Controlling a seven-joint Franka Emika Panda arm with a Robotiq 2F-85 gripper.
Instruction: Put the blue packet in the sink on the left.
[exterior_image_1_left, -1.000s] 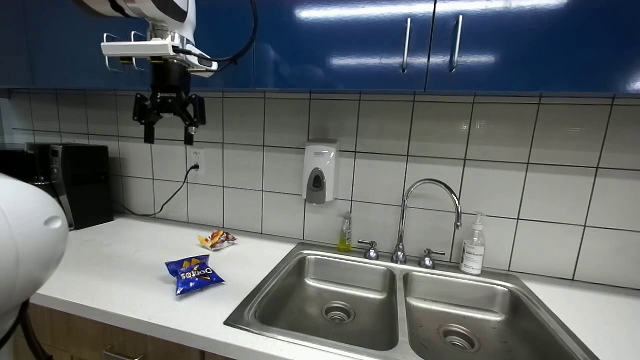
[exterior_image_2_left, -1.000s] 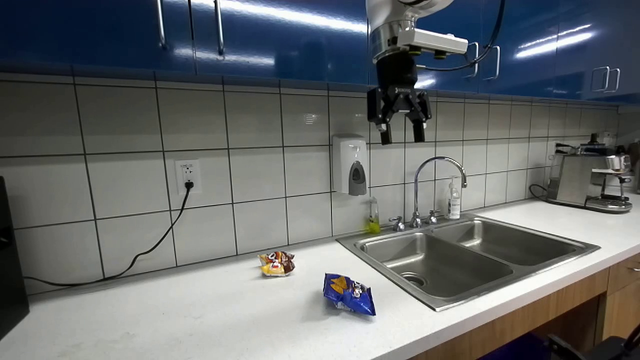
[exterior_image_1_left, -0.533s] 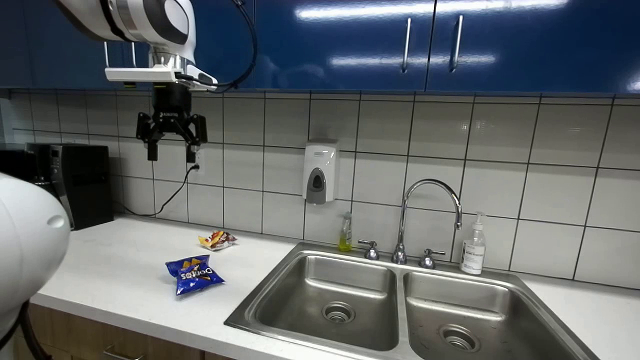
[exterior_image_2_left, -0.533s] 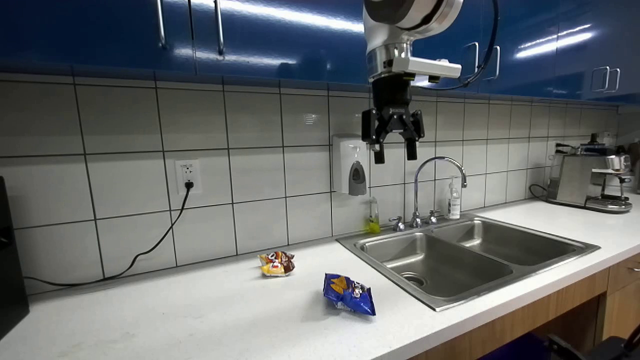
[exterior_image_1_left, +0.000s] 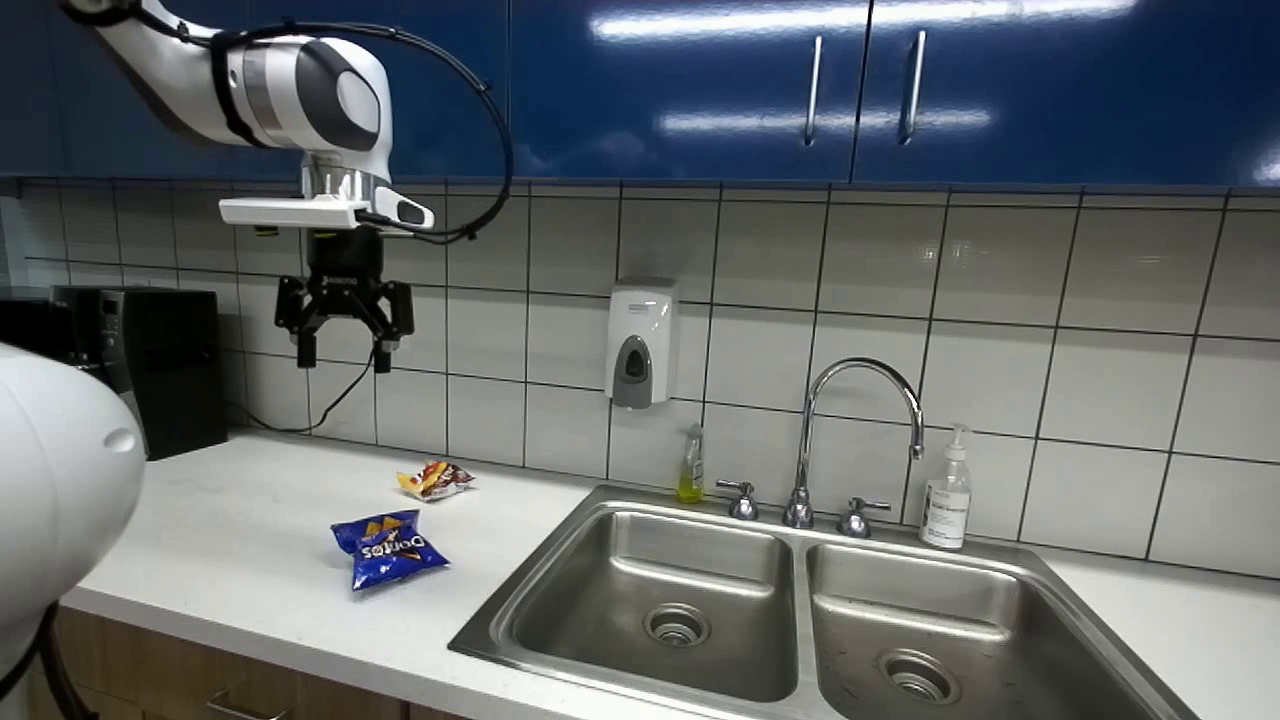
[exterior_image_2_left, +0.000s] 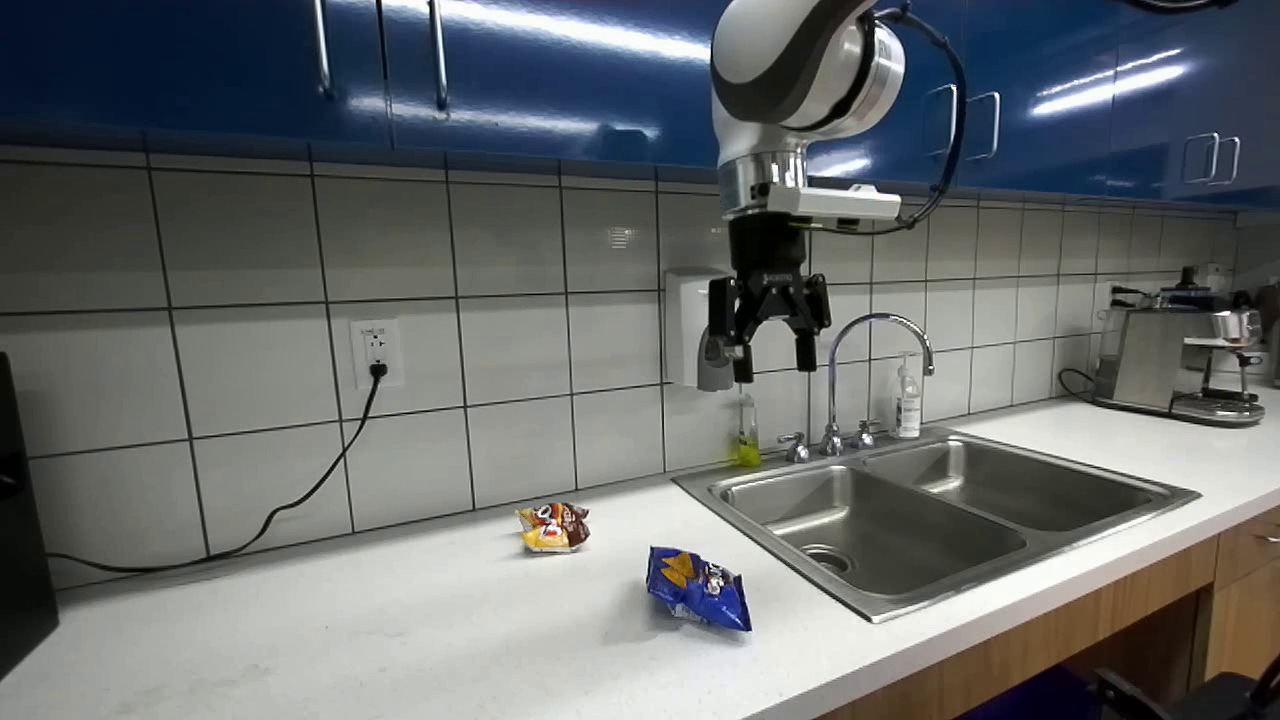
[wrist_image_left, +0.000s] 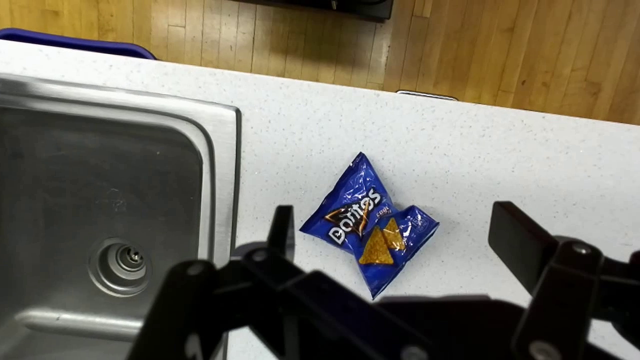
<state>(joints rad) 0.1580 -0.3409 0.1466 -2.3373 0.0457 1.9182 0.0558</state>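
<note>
Blue packet (exterior_image_1_left: 390, 550) on the surface (exterior_image_1_left: 230, 540), left of the left basin (exterior_image_1_left: 590, 640), jaws apart above.

In both exterior views the gripper (exterior_image_1_left: 344, 364) is seen pointed down, well above the surface; only in the wrist view is the packet framed between the parted jaws. The packet's long axis is set from far left to near right, the lettered end pointed near right; in an exterior view the lettering (exterior_image_1_left: 397, 543) is shown upside down. The wood floor (wrist_image_left: 465, 60) is shown only in the wrist view, the yellow-brown bag (exterior_image_1_left: 435, 481) beyond the packet only in the exterior views.
</note>
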